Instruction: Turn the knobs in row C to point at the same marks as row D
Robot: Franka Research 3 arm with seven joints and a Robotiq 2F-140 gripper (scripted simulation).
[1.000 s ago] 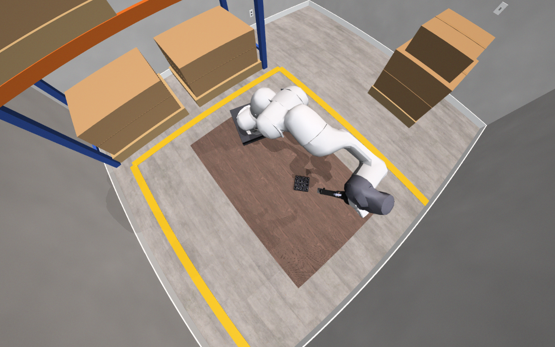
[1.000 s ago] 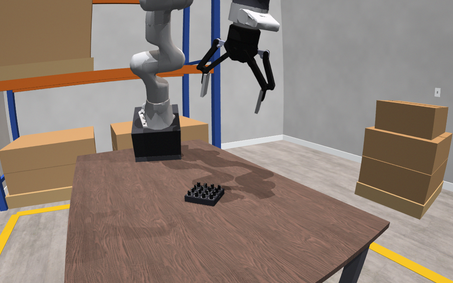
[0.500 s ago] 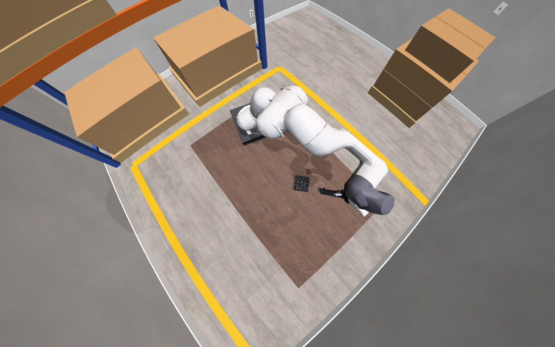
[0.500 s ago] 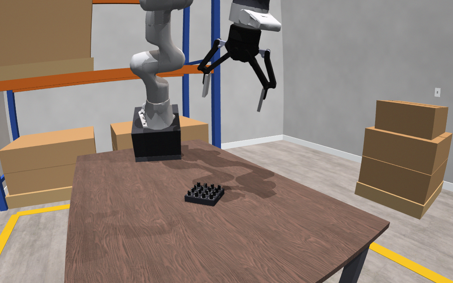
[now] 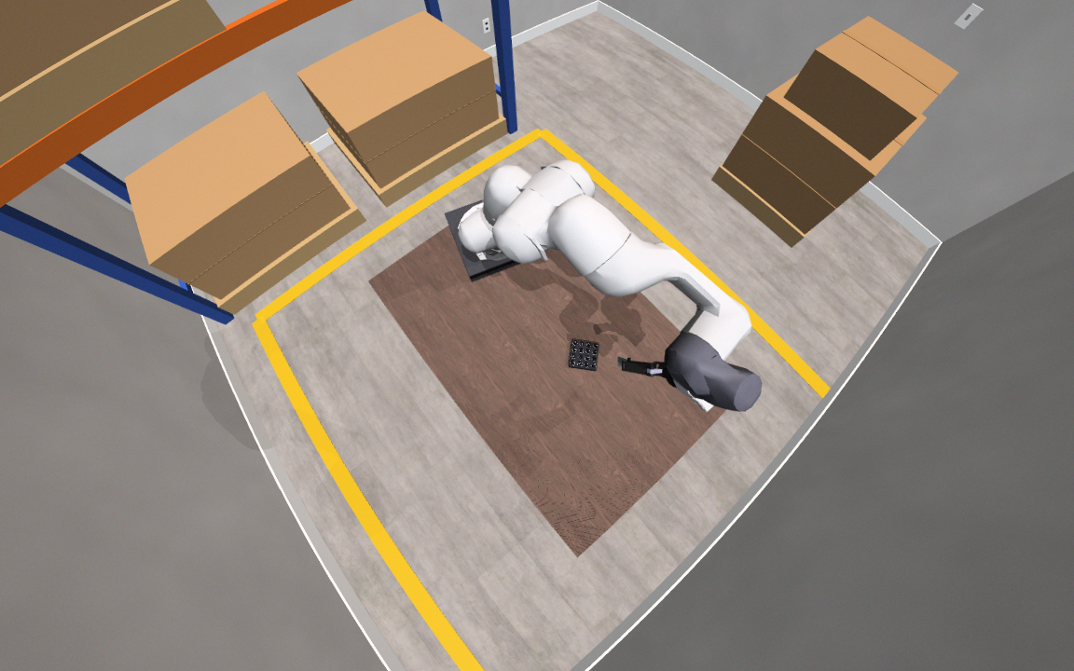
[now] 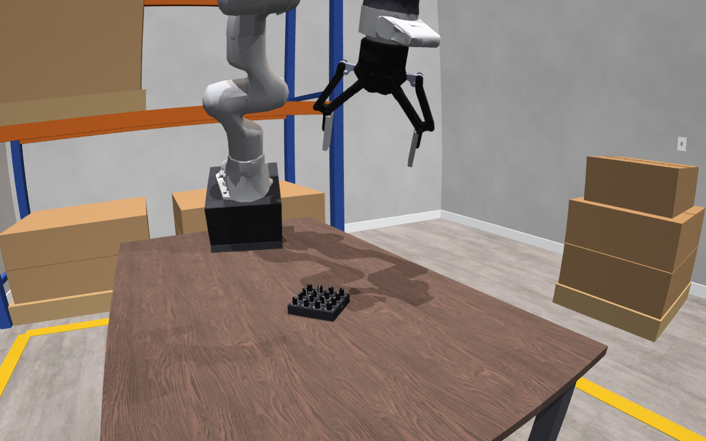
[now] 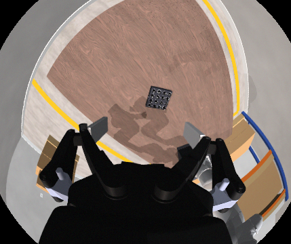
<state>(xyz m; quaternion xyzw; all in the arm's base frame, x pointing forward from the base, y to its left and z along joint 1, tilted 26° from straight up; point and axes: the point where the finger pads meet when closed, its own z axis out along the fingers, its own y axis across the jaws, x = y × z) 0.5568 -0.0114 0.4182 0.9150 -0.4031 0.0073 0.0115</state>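
Observation:
The knob box point(image 6: 318, 299) is a small black square box with several black knobs, standing on the brown table near its middle. It also shows in the overhead view point(image 5: 584, 354) and in the wrist view point(image 7: 160, 97). The knobs' lines and marks are too small to read. My gripper point(image 6: 369, 139) hangs high above the table, up and to the right of the box, far from it. Its fingers are spread wide and hold nothing. In the wrist view both fingertips frame the table below the box.
The robot's black base block point(image 6: 243, 211) stands at the table's far end. Cardboard boxes point(image 6: 630, 236) are stacked on the floor to the right, and others point(image 6: 73, 246) sit under the blue and orange rack at the left.

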